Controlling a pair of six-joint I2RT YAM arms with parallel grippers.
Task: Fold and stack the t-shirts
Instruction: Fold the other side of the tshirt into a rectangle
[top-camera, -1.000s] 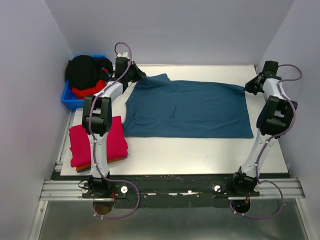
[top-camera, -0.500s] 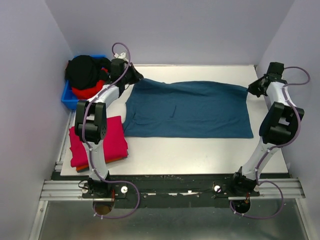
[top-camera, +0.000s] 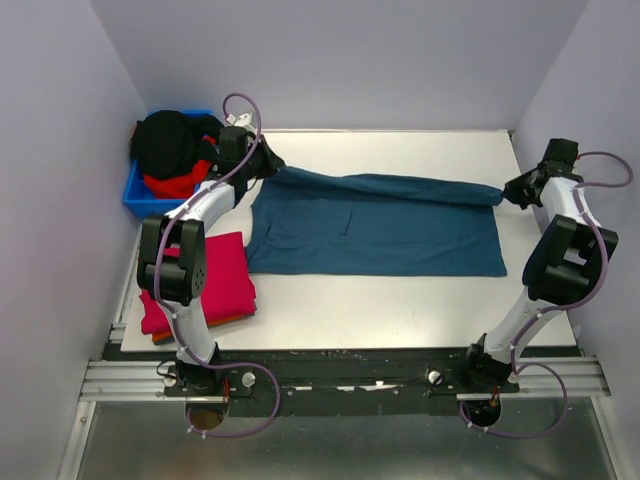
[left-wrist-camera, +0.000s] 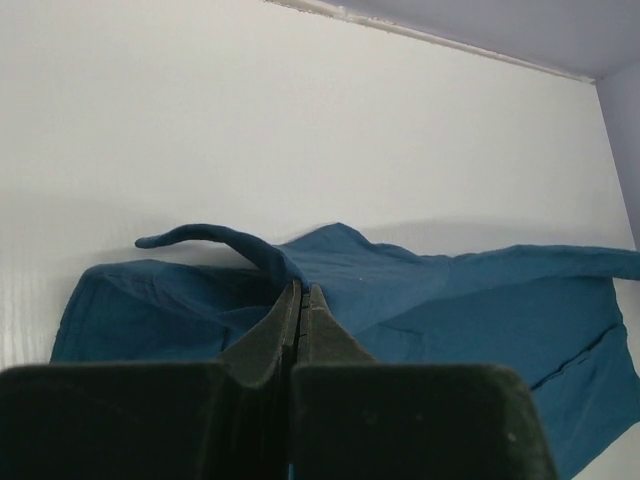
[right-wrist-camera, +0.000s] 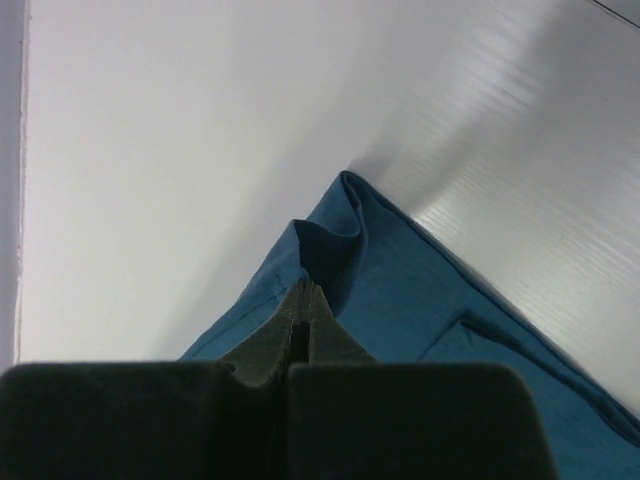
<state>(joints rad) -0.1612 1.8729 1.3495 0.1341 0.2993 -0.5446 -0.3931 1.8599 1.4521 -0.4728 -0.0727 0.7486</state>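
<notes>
I can't read any text, label, brand, number or sign in any of my three views. From above, the shirts, the bin, the arms and the worktop all look plain and unmarked. Both wrist views show me only plain blue cloth and bare white surface, with no print or tag that I can make out.

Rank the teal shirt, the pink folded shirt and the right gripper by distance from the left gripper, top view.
1. teal shirt, held in the left gripper at its far-left corner.
2. pink folded shirt, near left edge.
3. right gripper, far right, on the shirt's other corner.
</notes>
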